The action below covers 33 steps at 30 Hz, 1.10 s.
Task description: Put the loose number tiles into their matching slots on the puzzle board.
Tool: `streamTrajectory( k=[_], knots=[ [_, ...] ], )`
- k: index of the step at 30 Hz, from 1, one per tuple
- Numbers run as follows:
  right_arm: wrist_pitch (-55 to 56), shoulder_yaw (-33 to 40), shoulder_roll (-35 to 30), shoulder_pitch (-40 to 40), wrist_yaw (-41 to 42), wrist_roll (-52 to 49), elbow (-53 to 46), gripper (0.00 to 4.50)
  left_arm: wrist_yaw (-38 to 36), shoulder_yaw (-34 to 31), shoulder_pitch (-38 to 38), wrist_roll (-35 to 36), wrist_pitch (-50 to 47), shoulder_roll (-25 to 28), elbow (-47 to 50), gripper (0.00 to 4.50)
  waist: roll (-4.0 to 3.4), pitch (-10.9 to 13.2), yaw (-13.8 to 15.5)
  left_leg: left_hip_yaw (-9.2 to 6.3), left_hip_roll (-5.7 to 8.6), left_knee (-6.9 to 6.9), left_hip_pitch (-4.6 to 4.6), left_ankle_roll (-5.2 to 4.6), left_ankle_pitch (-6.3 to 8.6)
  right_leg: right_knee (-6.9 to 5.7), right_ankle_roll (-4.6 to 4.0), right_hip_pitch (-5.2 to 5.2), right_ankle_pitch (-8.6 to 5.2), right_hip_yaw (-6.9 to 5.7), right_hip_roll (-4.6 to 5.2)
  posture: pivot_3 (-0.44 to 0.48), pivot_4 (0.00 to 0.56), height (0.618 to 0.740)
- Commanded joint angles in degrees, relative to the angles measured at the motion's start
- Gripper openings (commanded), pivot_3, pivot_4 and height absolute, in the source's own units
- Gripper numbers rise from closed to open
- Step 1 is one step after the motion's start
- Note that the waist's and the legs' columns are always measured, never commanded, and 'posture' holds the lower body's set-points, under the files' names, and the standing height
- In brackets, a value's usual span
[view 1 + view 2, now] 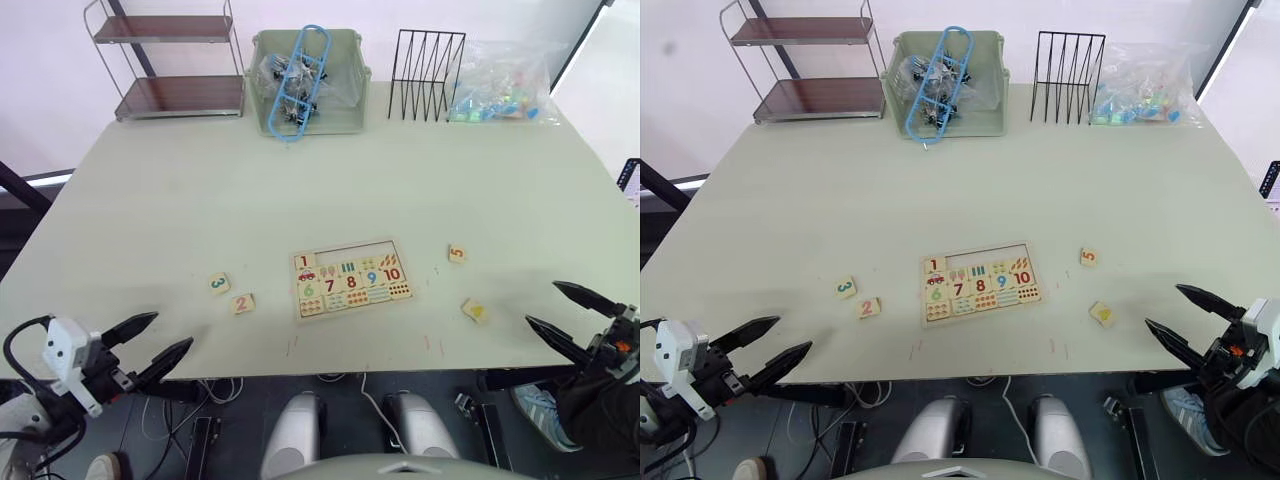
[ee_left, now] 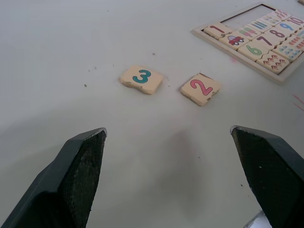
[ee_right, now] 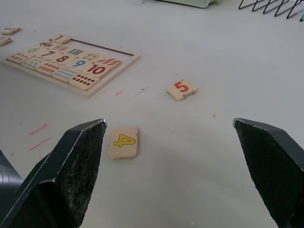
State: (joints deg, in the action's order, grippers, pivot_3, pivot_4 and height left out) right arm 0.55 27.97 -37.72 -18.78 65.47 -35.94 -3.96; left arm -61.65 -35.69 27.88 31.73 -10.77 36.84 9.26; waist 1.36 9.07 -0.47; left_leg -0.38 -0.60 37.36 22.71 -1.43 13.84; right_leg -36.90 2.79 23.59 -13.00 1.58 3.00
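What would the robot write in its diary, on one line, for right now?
left gripper open, empty | right gripper open, empty | tile 1 in puzzle board | tiles 2, 3, 4, 5 loose on table

Puzzle board [image 1: 979, 282] mid-table, four loose tiles beside it, both grippers spread wide at table edge

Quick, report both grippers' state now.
Left gripper: jaws open, holding nothing, near the 3 tile and 2 tile.
Right gripper: jaws open, holding nothing, near the 4 tile.
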Motion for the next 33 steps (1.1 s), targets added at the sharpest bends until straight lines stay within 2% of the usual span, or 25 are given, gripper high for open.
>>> streamTrajectory(
  k=[1,21,25,33],
  knots=[
    [1.25,1.33,0.22,0.29,0.87,-0.59,0.09,4.5,-0.99,-0.64,-0.22,0.46,1.4,0.88,-0.49,4.44,0.0,0.0,-0.02,0.0,0.0,0.0,0.0,0.0,0.0,0.0,0.0,0.0,0.0,0.0,0.0,0.0,0.15,0.74],
    [5.7,0.97,2.54,1.45,5.49,-1.37,4.02,4.5,-4.52,0.68,-2.04,-0.14,3.65,2.5,-2.79,4.44,0.0,0.0,0.03,-0.02,-0.01,0.0,0.0,0.0,0.0,0.02,0.0,0.0,0.0,-0.01,0.01,0.0,0.15,0.74],
    [5.62,0.83,2.9,1.07,6.96,-2.37,2.48,4.5,-7.86,3.32,-4.57,-1.41,5.79,4.86,-4.84,4.44,-0.01,0.0,0.06,-0.01,0.0,0.0,0.01,0.0,0.0,0.02,0.0,0.0,0.0,0.0,0.01,0.0,0.15,0.74],
    [4.88,-0.33,3.18,-0.56,10.39,-4.25,-1.04,4.5,-18.59,12.44,-15.98,-4.39,11.5,10.9,-13.78,4.44,-0.04,0.0,0.15,0.01,0.01,-0.01,0.02,-0.01,0.01,0.03,-0.06,0.0,0.04,-0.03,-0.01,0.0,0.15,0.74]
  ],
)
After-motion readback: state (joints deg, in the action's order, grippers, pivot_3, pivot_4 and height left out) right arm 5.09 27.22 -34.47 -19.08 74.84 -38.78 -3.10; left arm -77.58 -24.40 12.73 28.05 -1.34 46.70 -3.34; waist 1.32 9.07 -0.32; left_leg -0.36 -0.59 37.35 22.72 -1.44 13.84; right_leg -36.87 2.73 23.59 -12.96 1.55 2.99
